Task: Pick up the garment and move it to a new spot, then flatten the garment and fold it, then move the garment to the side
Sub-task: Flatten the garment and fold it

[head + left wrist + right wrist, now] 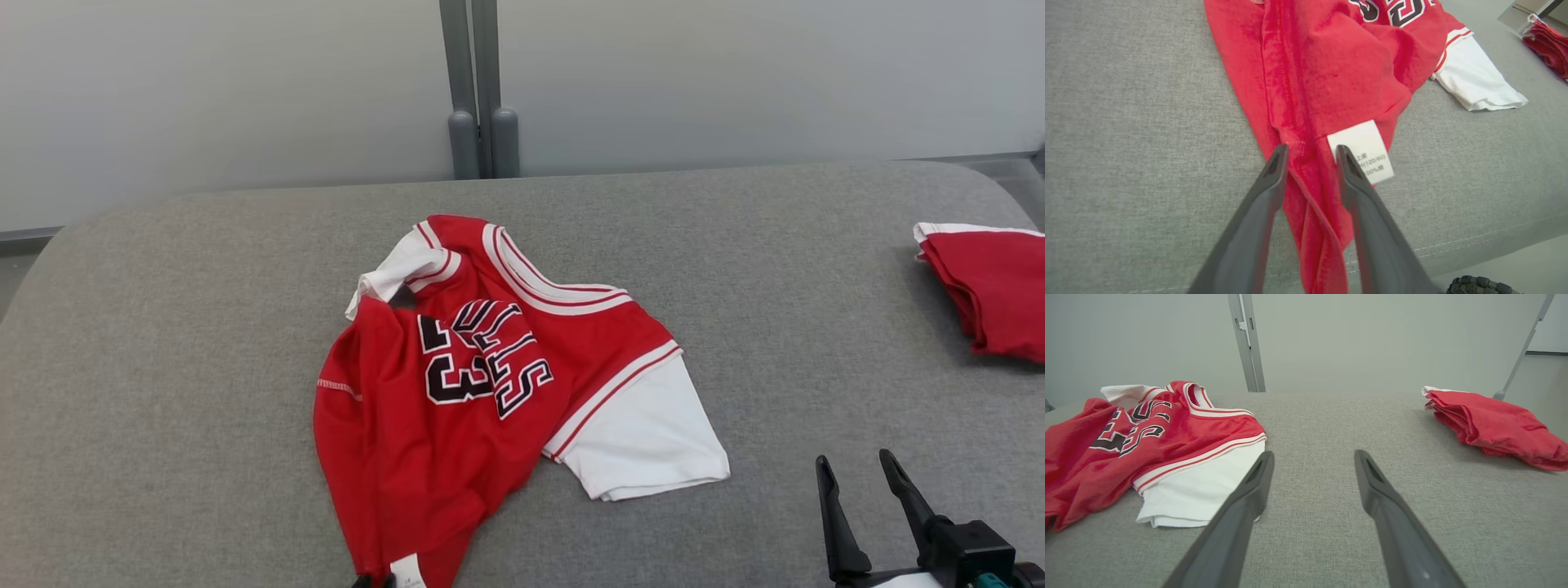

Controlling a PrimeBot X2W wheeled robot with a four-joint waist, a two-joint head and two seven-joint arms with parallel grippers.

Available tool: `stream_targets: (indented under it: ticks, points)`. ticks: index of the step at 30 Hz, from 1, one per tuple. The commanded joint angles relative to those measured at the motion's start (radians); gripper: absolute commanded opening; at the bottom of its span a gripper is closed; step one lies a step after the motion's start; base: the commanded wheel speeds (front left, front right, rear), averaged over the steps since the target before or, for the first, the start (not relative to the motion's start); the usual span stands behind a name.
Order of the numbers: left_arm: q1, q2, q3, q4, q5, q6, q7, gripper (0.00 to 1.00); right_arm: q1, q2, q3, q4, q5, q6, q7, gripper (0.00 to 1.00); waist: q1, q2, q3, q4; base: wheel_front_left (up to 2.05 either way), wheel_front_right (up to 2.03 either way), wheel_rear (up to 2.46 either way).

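The left pincer (1311,150) is seen apart, astride the red jersey's (1323,73) hem beside its care label (1367,143). The right pincer (1314,457) is held wide apart, empty. The jersey lies crumpled mid-surface (163,327), so flattening, folding and setting aside are judged outstanding. That straddle is made plain in the left wrist view, while the whole outline is given by the head view.

Soft, even light; the garment (1323,73) casts faint shadows just beyond my left gripper (1310,153) (fingers (1249,228) blur near the lens).
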Motion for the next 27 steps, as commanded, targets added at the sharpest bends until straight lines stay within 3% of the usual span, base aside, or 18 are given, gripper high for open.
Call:
stream_targets:
  ticks: [1,17,27]
  points:
    - [-0.022,0.001,0.002,0.012,0.007,0.005,-0.01,0.0,0.005,-0.002,-0.003,0.002,0.0,-0.001,0.0,1.0,0.0,0.0,0.003,-0.018,0.0,0.0,0.0]
    - [-0.067,-0.007,-0.014,0.081,0.002,-0.02,-0.031,0.0,0.006,-0.002,-0.013,0.005,-0.001,-0.001,0.0,1.0,0.0,0.0,0.005,-0.011,0.0,0.0,0.0]
    - [-0.015,0.033,0.05,-0.008,-0.02,0.033,-0.07,0.0,0.016,-0.002,-0.011,0.004,0.0,-0.001,0.0,1.0,0.0,0.0,0.003,0.024,0.0,0.0,0.0]
